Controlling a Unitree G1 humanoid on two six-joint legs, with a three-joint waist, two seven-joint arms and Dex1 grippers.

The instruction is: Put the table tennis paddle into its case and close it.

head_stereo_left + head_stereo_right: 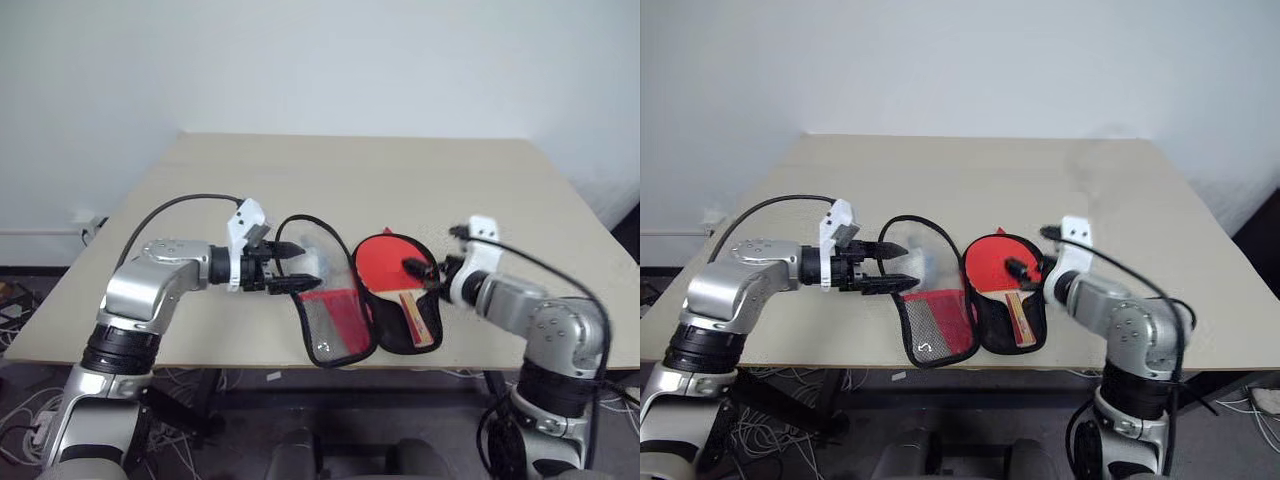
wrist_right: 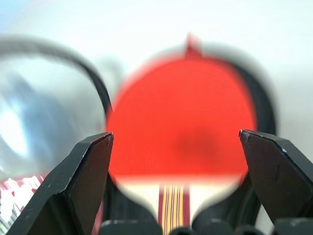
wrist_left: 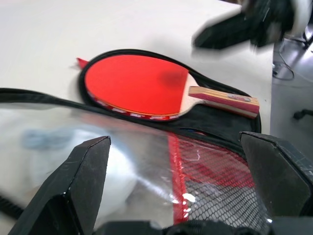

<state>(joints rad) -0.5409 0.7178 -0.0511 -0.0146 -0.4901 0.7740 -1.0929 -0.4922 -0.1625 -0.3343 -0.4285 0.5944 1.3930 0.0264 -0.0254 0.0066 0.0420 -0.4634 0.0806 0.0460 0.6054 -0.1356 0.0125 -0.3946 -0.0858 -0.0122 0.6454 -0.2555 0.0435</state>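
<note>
The right gripper [image 1: 425,272] hangs over the table tennis paddle [image 1: 388,266], its two black fingers spread wide and holding nothing; seen along those fingers, the red rubber face fills the gap between them with the striped wooden handle running back toward the wrist. The paddle lies flat, red face up, on the black-lined half of the case [image 1: 342,322], its round blade inside the black edging and its light handle pointing toward the near edge of the table [image 1: 350,180]. The gripper's tips hover above the blade's right rim, clear of the rubber.

On the other side of the paddle, the left gripper [image 1: 296,266] is likewise wide apart, empty, pointing across toward the paddle. Its fingers are at the case's open flap, which stands folded out to the left of the paddle: a clear plastic pocket nearest the gripper, then red fabric and a dark mesh patch nearer the table's front edge. From the left wrist camera the clear pocket and mesh sit just in front of the fingers [image 3: 80,181], with the paddle beyond them; whether the fingers touch the flap cannot be made out. The case lies open, both halves joined along the middle, close to the table's near edge. Cables [image 1: 180,203] loop from both wrists.
</note>
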